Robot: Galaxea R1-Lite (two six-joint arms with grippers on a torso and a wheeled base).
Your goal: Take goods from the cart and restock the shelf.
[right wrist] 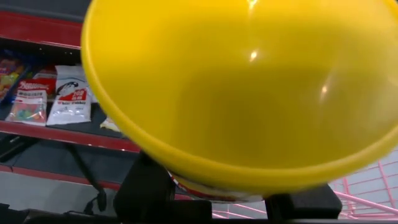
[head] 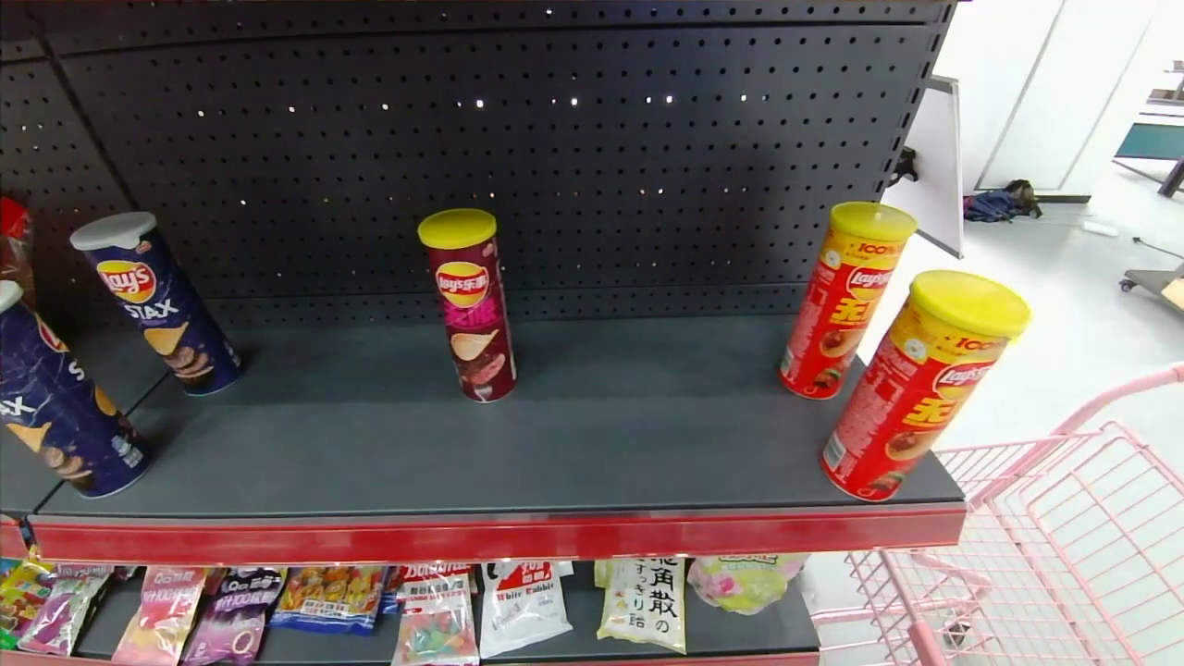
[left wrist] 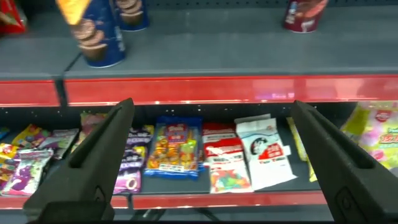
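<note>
The left tool [left wrist: 211, 109] stands wide, its two dark fingers [left wrist: 102, 152] spread far apart with nothing between them. It faces the red front edge [left wrist: 199, 90] of the upper shelf [left wrist: 249, 53]. Beyond that, snack bags [left wrist: 174, 149] lie flat in a row on the lower shelf [left wrist: 236, 200]. The right tool [right wrist: 217, 198] holds a chip can [right wrist: 242, 87] whose yellow lid is turned toward the wrist camera. A strip of red-and-white body shows under the lid between the tool's dark fingers, though how firmly they press is hard to judge, since the lid covers most of them. Behind this can lie white snack bags on the lower shelf, so the can hangs in front of that shelf, below the upper one. In the head view the upper shelf is a dark grey board backed by a black pegboard panel [head: 555, 166]. Five more cans stand on their bases on it, well apart from one another. A rear blue can [head: 157, 301] and a front blue can [head: 60, 398] are at the robot's left. A maroon can [head: 467, 305] with a yellow lid stands near the middle, toward the back. A rear red can [head: 846, 301] and a front red can [head: 925, 388], both yellow-lidded, are at the right end, the latter at the front corner. The pink cart [head: 1073, 518] stands on the floor just right of the shelf.
</note>
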